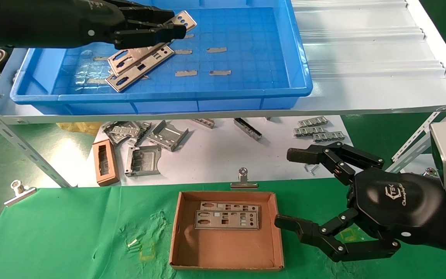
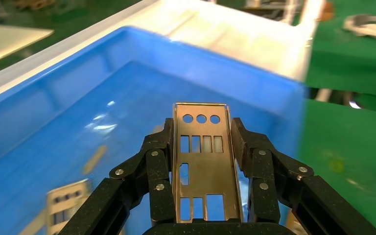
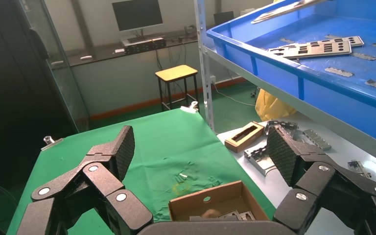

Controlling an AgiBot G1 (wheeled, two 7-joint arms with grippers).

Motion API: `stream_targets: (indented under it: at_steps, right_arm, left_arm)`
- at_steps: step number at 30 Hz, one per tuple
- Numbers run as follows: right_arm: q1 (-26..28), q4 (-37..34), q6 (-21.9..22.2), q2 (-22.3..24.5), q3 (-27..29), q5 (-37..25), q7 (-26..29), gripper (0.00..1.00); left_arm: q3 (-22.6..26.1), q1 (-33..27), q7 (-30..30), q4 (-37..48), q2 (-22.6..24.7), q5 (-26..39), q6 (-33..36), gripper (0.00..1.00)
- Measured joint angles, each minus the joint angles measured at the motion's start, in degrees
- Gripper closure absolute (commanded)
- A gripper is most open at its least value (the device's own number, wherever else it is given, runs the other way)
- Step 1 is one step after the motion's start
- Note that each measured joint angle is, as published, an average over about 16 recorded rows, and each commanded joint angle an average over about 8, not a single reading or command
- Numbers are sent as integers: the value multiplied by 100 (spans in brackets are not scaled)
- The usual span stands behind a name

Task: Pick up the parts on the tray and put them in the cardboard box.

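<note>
The tray [image 1: 246, 93] is a wide, shallow bright-blue bin with a raised rim and a grid-marked floor dotted with grey tape scraps; it sits on the upper white shelf [image 1: 362, 58], toward its left end. On the green-covered surface [image 1: 72, 232] below, near the front edge, lies the cardboard box [image 1: 227, 248], brown, low-walled and open-topped.

The left claw [image 1: 176, 29] hangs over the tray's far left part, its black fingers [image 2: 257, 171] pressed against both long edges of a lifted plate [image 2: 200, 161]. That plate is thin, flat and silvery, with three round holes in a row near its free end and rows of small rectangular cut-outs below them. The right claw [image 1: 289, 190] sits just beside the box's right wall, above the surface, its fingers spread wide with nothing between them.

Two more plates [image 1: 138, 64] rest overlapping on the tray floor near its left side, lying at a slant under the held one; there may be a third beneath them, but the stack hides it. Two plates [image 1: 227, 217] lie flat in the box along its far wall, one partly over the other, showing the same mix of round and rectangular openings.
</note>
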Motion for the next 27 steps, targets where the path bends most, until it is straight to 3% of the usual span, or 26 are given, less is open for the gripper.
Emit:
stream_targets:
  at_steps: [6, 13, 20, 27]
  right_arm:
    - [0, 0, 0, 0, 0, 0, 0, 0]
    - [0, 0, 0, 0, 0, 0, 0, 0]
    - [0, 0, 0, 0, 0, 0, 0, 0]
    - [0, 0, 0, 0, 0, 0, 0, 0]
  left_arm:
    - [66, 263, 183, -552, -175, -283, 511, 100]
    - [555, 1031, 57, -2192, -627, -1010, 645, 100]
    - [1184, 2119, 5, -3885, -960, -1467, 110, 100]
    - [1604, 3133, 343, -4679, -807, -1117, -970, 100]
